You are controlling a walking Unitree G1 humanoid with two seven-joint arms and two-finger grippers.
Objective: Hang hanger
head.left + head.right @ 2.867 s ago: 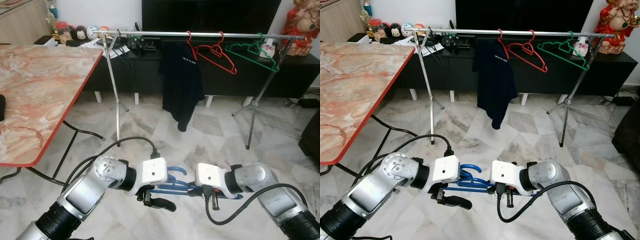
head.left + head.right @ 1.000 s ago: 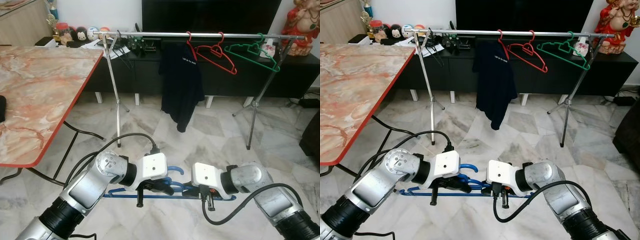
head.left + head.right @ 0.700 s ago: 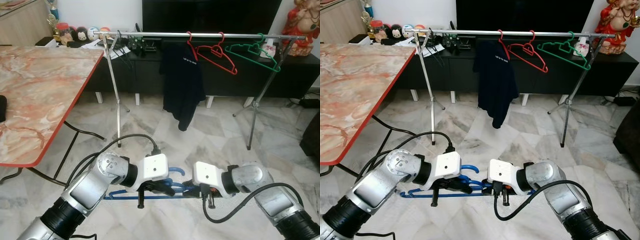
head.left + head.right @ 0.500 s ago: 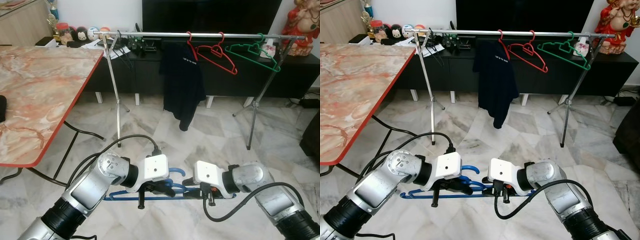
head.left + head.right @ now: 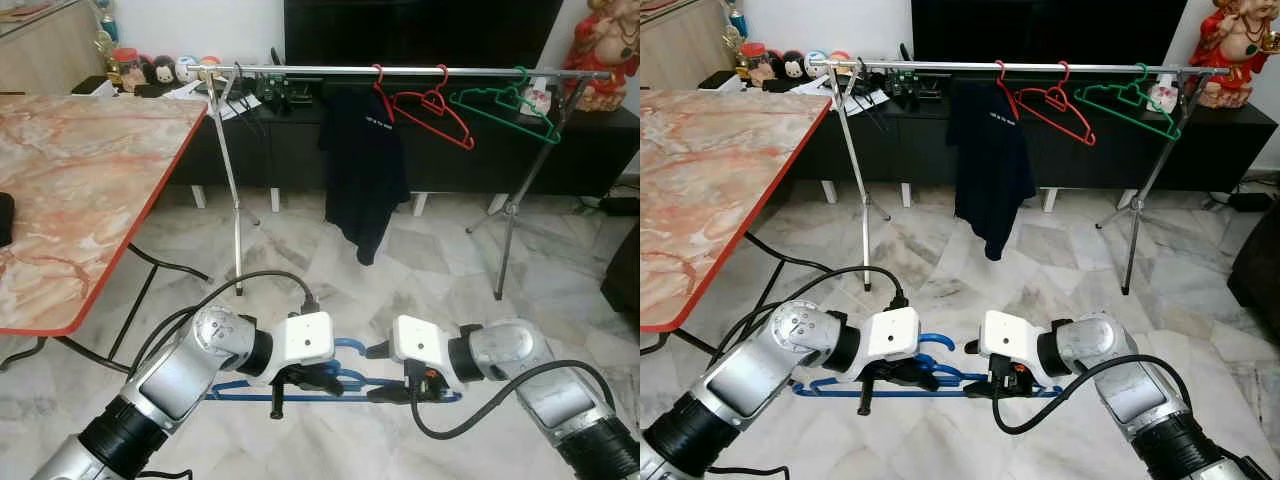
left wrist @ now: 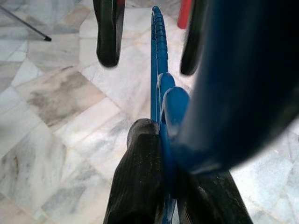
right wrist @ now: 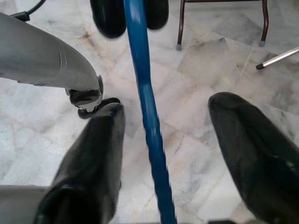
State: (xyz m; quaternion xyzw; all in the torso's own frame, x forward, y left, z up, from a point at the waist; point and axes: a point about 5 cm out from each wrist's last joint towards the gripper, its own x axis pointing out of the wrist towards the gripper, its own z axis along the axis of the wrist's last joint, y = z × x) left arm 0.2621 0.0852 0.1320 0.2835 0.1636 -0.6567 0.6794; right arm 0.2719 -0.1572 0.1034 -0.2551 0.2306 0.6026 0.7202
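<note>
Since the previous frames the right gripper (image 7: pixel 161 135) has let go; its fingers now stand spread either side of the blue hanger (image 5: pixel 330 385). Left gripper (image 6: pixel 163 186) clamped on it, apparently near the hook. Hanger high over floor; rail (image 5: pixel 420 71) well apart, hanging not begun.
</note>
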